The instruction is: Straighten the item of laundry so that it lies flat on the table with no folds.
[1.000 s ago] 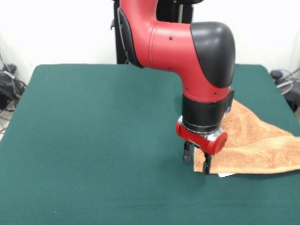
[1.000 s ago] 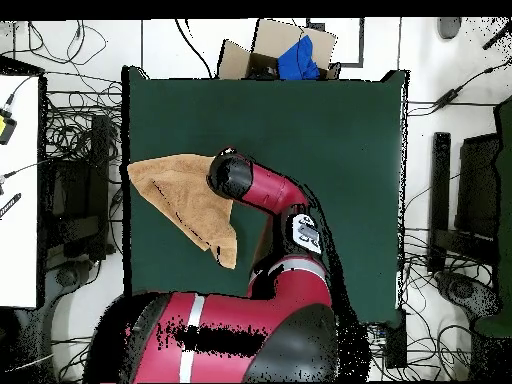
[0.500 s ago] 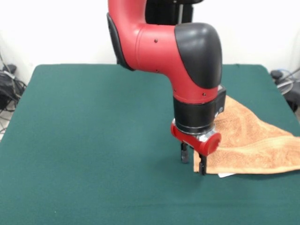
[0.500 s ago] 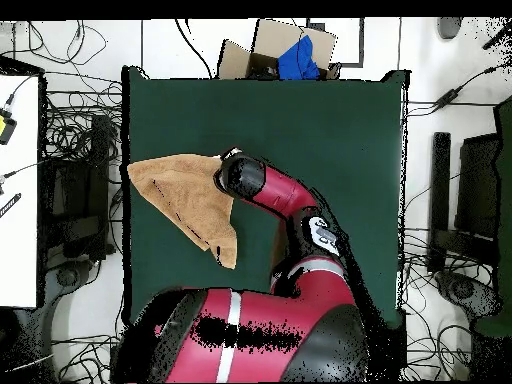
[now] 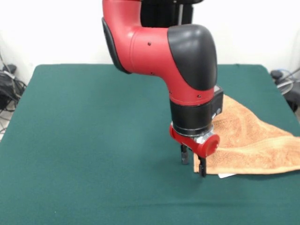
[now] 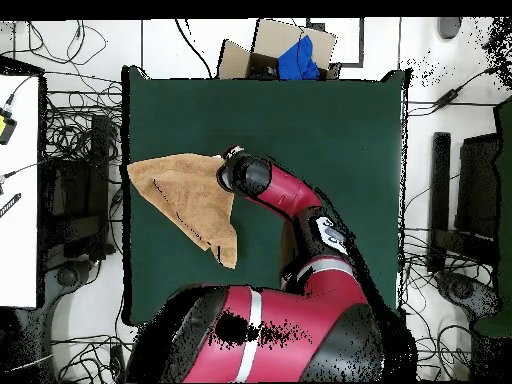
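Observation:
The orange-tan towel (image 5: 248, 140) lies folded into a rough triangle at the right side of the green table (image 5: 93, 122), reaching the picture's right edge. Its small white tag (image 5: 226, 175) peeks out under the near edge. My gripper (image 5: 193, 162) hangs just above the table at the towel's left corner, its two fingers apart and open, holding nothing. In the overhead view the towel (image 6: 185, 200) lies at the table's (image 6: 330, 130) left edge, and the arm's wrist (image 6: 245, 176) covers the gripper at the towel's right corner.
A cardboard box with a blue thing (image 6: 285, 52) stands beyond the table's top edge in the overhead view. Cables and equipment (image 6: 75, 190) lie along both sides. A white desk (image 6: 18, 200) stands at the far left.
The arm and gripper have shifted a little to the left in the front view, still at the towel's corner. The towel has not moved.

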